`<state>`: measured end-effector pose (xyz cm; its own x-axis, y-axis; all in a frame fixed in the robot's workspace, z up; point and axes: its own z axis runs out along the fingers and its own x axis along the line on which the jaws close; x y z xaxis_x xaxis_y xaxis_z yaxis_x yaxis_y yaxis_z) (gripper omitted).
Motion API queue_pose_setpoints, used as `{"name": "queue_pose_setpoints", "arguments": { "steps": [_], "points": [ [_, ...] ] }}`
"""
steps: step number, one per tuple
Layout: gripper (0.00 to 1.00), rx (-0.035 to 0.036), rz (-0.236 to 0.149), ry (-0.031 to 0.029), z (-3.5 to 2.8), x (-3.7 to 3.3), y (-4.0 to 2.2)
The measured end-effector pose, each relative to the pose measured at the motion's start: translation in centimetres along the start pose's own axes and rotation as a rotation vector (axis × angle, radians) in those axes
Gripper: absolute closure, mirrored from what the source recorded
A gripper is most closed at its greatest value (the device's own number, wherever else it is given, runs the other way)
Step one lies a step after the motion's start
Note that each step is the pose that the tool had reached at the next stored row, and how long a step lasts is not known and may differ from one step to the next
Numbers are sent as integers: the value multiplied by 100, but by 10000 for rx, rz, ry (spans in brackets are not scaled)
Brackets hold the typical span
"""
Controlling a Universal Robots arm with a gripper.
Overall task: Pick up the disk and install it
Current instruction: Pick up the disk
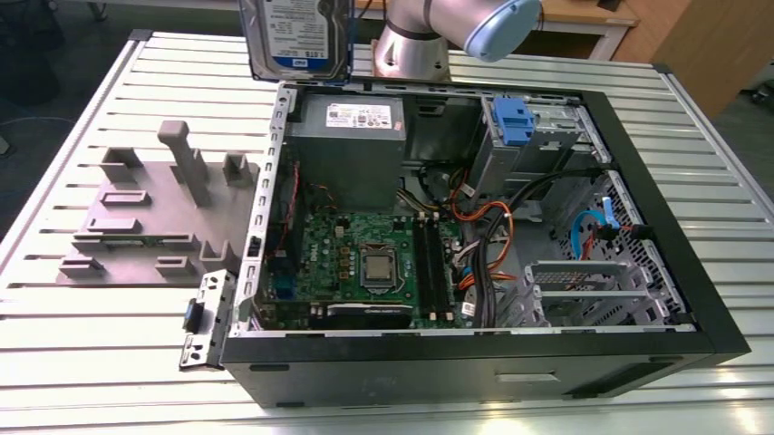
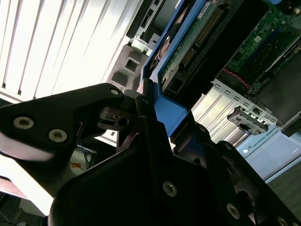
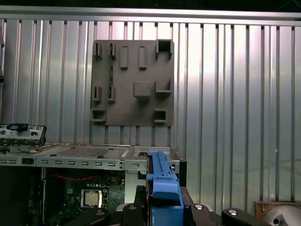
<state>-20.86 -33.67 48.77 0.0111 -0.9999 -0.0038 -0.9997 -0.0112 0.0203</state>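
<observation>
Fixture plate (image 1: 145,213) lies beside the case (image 1: 484,358). Disk (image 1: 296,36) hangs on edge above the case's far wall, gripper (image 2: 150,101) fingers pinching its blue rail. Judgement: this carry demands a firm, square hold, well clear of cables (image 1: 484,213) inside the case.

**Open tower case on a slatted table**

An open black computer case (image 1: 459,372) lies on its side on a slatted metal table (image 1: 72,344). Inside it, a green motherboard (image 1: 351,240) with its processor socket (image 1: 377,268) sits next to a grey power-supply box (image 1: 351,149) bearing a white sticker (image 1: 362,116). Toward the exterior view's right stands a silver cage (image 1: 550,145) with a blue latch (image 1: 513,122). Orange and black cables (image 1: 484,216) run beside the board. A grey moulded fixture plate (image 1: 145,217) rests on the table just beside the case, on the exterior view's left
</observation>
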Motion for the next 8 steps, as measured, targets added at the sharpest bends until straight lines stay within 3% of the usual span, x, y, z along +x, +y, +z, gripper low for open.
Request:
{"name": "queue_pose_setpoints", "arguments": {
  "steps": [8],
  "points": [
    [63,-1,-1,0,0,0,-26]
  ]
}}
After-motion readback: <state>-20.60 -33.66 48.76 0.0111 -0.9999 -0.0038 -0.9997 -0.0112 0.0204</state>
